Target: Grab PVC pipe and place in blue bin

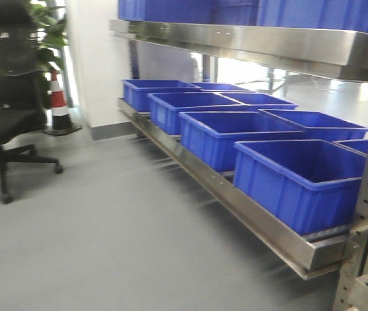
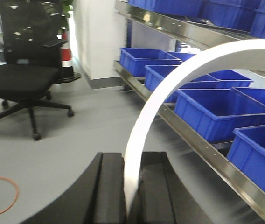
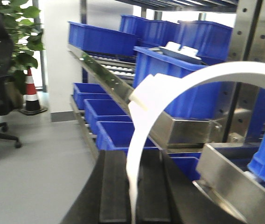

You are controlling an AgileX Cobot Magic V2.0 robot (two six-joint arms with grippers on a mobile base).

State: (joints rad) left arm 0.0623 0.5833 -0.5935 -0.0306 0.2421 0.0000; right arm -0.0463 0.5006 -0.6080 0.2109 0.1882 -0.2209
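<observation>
A white curved part of my own left wrist rises in an arc in front of the black pads of my left gripper (image 2: 132, 161), which is shut and empty. In the right wrist view a similar white curved part of my own right wrist arcs up in front of my right gripper (image 3: 133, 161), which is also shut and empty. Several open blue bins (image 1: 300, 181) stand in rows on the low steel rack shelf to the right. They also show in the left wrist view (image 2: 216, 112) and the right wrist view (image 3: 118, 133). Neither gripper shows in the front view.
A black office chair (image 1: 2, 116) and an orange-white cone (image 1: 59, 103) stand at the left. A steel upper shelf (image 1: 249, 39) overhangs the bins, and a rack upright (image 1: 365, 220) stands at the right. An orange cable (image 2: 2, 186) lies on the grey floor.
</observation>
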